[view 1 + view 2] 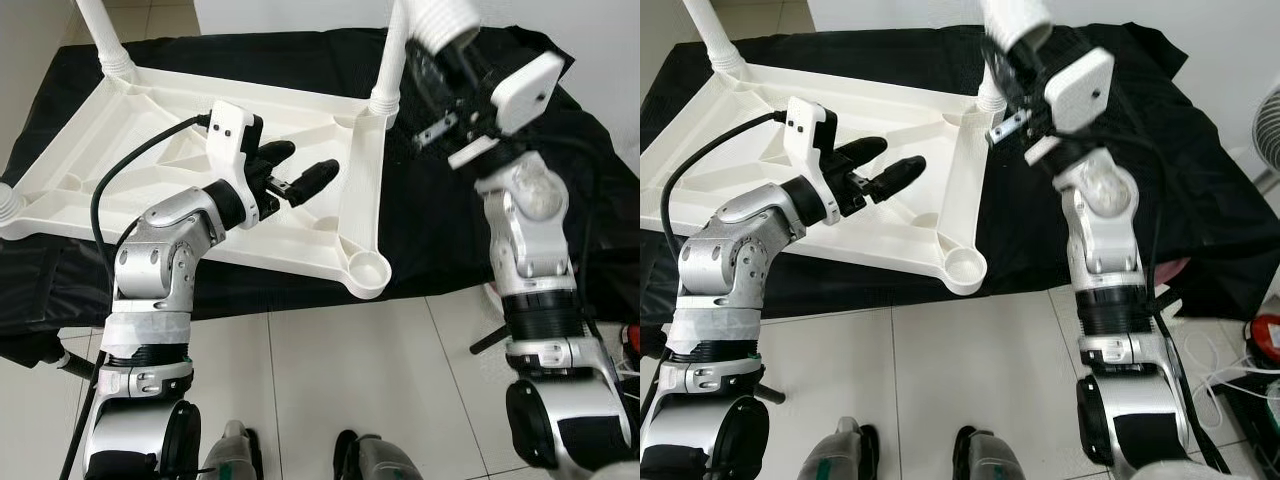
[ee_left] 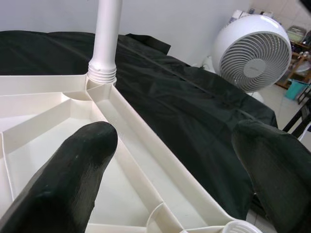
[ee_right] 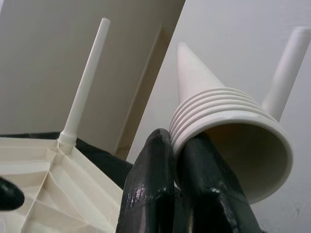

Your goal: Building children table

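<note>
A white plastic table top (image 1: 150,150) lies upside down on a black cloth. One white leg (image 1: 100,30) stands in its far left corner and another leg (image 1: 390,70) in its far right corner. The socket (image 1: 368,268) at the near right corner is empty. My left gripper (image 1: 312,157) hovers open over the ribbed underside, near the right rim, holding nothing. My right gripper (image 1: 440,85) is raised beside the far right leg. It is shut on the rim of a loose leg's (image 3: 228,141) wide threaded end, with the leg's thin end pointing up.
The black cloth (image 1: 450,220) covers the whole work surface, whose front edge is just before my feet (image 1: 240,455). A white fan (image 2: 252,51) stands on the floor beyond the right end. Cables and a red object (image 1: 1265,335) lie at the right. White floor tiles (image 1: 350,380) are below.
</note>
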{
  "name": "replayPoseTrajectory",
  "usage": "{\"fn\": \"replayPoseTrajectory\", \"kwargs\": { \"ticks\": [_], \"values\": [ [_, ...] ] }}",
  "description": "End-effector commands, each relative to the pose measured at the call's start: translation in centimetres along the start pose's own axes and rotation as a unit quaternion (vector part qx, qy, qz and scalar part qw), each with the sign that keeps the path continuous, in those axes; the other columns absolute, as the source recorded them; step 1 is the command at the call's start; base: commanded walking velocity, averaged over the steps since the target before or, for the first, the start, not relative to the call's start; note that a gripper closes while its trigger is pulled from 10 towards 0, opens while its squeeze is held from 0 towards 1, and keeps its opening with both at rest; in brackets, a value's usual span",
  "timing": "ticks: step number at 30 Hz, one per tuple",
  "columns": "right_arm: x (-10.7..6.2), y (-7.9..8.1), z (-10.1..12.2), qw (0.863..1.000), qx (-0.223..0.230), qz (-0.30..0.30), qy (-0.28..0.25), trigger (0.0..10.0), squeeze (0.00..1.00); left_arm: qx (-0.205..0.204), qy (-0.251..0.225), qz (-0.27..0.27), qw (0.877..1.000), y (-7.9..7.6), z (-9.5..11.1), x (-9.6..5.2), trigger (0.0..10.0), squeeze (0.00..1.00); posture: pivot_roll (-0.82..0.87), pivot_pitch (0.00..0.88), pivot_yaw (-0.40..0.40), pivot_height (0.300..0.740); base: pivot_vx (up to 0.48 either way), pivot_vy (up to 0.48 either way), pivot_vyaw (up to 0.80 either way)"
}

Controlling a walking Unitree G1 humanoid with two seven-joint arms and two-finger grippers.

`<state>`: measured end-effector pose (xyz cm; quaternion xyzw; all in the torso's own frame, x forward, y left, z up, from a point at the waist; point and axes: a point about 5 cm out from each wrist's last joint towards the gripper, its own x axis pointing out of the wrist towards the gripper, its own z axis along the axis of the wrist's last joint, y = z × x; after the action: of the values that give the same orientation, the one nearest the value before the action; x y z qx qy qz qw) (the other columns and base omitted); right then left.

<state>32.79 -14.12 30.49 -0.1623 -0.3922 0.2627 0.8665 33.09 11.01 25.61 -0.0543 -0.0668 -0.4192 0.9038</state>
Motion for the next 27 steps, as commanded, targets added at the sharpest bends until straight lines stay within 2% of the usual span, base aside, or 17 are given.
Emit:
{"fn": "replayPoseTrajectory", "kwargs": {
  "ticks": [1, 2, 3, 5, 8, 9, 11, 13, 14, 15, 18, 24, 27],
  "values": [
    [-0.1, 0.7, 0.3, 1.0, -0.02, 0.007, 0.0, 10.0, 0.0, 0.005, 0.005, -0.023, 1.0, -0.4, 0.0, 0.4, 10.0, 1.0, 0.02, 0.085, -0.025, 0.74, 0.0, 0.0, 0.0],
    [-0.1, 0.7, 0.3, 1.0, -0.02, 0.007, 0.0, 10.0, 0.0, 0.005, 0.005, -0.023, 1.0, -0.4, 0.0, 0.4, 10.0, 1.0, 0.02, 0.085, -0.025, 0.74, 0.0, 0.0, 0.0],
    [-0.6, 1.3, 0.0, 1.0, -0.028, 0.004, 0.005, 10.0, 0.0, -0.003, 0.007, -0.022, 1.0, -0.5, 0.0, 0.5, 10.0, 0.0, 0.02, 0.081, -0.025, 0.74, 0.0, 0.0, 0.0],
    [-1.5, 1.9, -0.5, 0.999, -0.036, -0.017, 0.005, 10.0, 0.0, -0.039, 0.01, -0.029, 0.999, -0.8, -0.2, 0.5, 10.0, 0.0, 0.02, 0.073, -0.022, 0.74, 0.0, 0.0, 0.0],
    [-1.9, 2.1, -0.6, 0.999, -0.03, -0.029, 0.004, 10.0, 0.0, -0.06, 0.016, -0.033, 0.998, -0.9, -0.4, 0.5, 10.0, 0.0, 0.02, 0.07, -0.02, 0.74, 0.0, 0.0, 0.0],
    [-2.7, 2.4, -1.1, 0.999, 0.005, -0.047, 0.011, 10.0, 0.0, -0.103, 0.019, -0.046, 0.993, -1.2, -0.6, 0.6, 10.0, 0.0, 0.02, 0.064, -0.015, 0.74, 0.0, 0.0, 0.0],
    [-2.9, 2.5, -1.2, 0.999, 0.014, -0.05, 0.014, 10.0, 0.0, -0.113, 0.019, -0.049, 0.992, -1.3, -0.7, 0.6, 10.0, 0.0, 0.02, 0.064, -0.015, 0.74, 0.0, 0.0, 0.0],
    [-3.7, 3.7, -1.5, 0.999, 0.004, -0.049, 0.019, 10.0, 0.0, -0.146, 0.027, -0.06, 0.987, -1.3, -0.6, 1.0, 10.0, 0.0, 0.02, 0.056, -0.005, 0.74, 0.0, 0.0, 0.0],
    [-3.7, 3.7, -1.5, 0.999, 0.004, -0.049, 0.019, 10.0, 0.0, -0.146, 0.027, -0.06, 0.987, -1.3, -0.6, 1.0, 10.0, 0.0, 0.02, 0.056, -0.005, 0.74, 0.0, 0.0, 0.0],
    [-4.0, 4.5, -1.7, 0.998, 0.021, -0.049, 0.023, 10.0, 0.0, -0.166, 0.033, -0.061, 0.984, -1.0, -0.5, 1.4, 10.0, 0.0, 0.02, 0.052, -0.002, 0.74, 0.0, 0.0, 0.0],
    [-4.1, 5.1, -1.8, 0.998, 0.023, -0.045, 0.025, 10.0, 0.0, -0.188, 0.031, -0.058, 0.98, -0.5, -0.3, 1.8, 10.0, 0.0, 0.02, 0.05, 0.003, 0.74, 0.0, 0.0, 0.0],
    [-4.3, 5.9, -1.9, 0.999, 0.025, -0.036, 0.029, 10.0, 0.0, -0.204, 0.029, -0.052, 0.977, 0.1, 0.0, 2.4, 10.0, 0.0, 0.02, 0.048, 0.003, 0.74, 0.0, 0.0, 0.0],
    [-4.9, 7.3, -2.0, 0.998, 0.035, -0.021, 0.038, 10.0, 0.0, -0.23, 0.029, -0.049, 0.972, 0.6, 0.5, 3.6, 10.0, 0.0, 0.01, 0.046, 0.015, 0.74, 0.0, 0.0, 0.0]
  ]
}}
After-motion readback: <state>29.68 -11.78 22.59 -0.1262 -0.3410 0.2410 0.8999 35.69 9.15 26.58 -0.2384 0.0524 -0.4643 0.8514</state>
